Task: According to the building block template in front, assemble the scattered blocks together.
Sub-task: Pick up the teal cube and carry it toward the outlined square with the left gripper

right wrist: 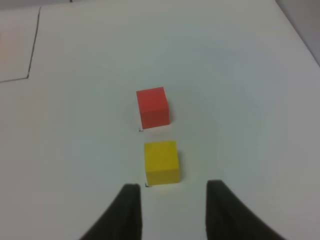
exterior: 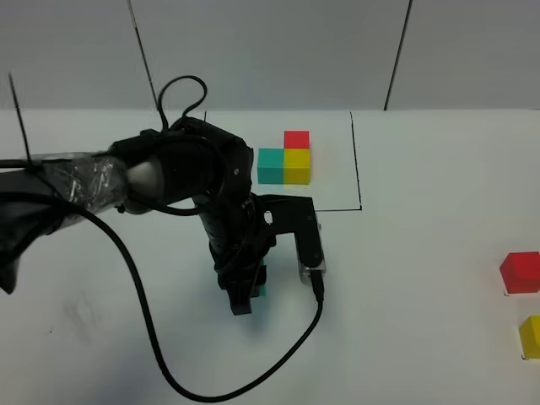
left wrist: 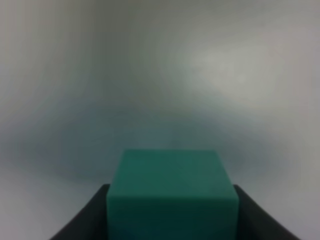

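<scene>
the held cube (left wrist: 170, 195) sits between the fingers (left wrist: 85, 220) of the left claw (exterior: 246, 297). the template (exterior: 285, 159) lies ahead of that claw and slightly to its right, on the table (exterior: 405, 253). well off to that claw's right, the near cube (right wrist: 161, 161) lies just ahead of the right claw (right wrist: 173, 186), and the far cube (right wrist: 152, 106) lies just beyond it, not touching.

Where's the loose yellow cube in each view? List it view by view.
Exterior high: yellow cube at the right edge, below the red cube.
Left wrist: not in it.
Right wrist: centre, between the fingers and red cube.
Shared landmark: the red cube.
</scene>
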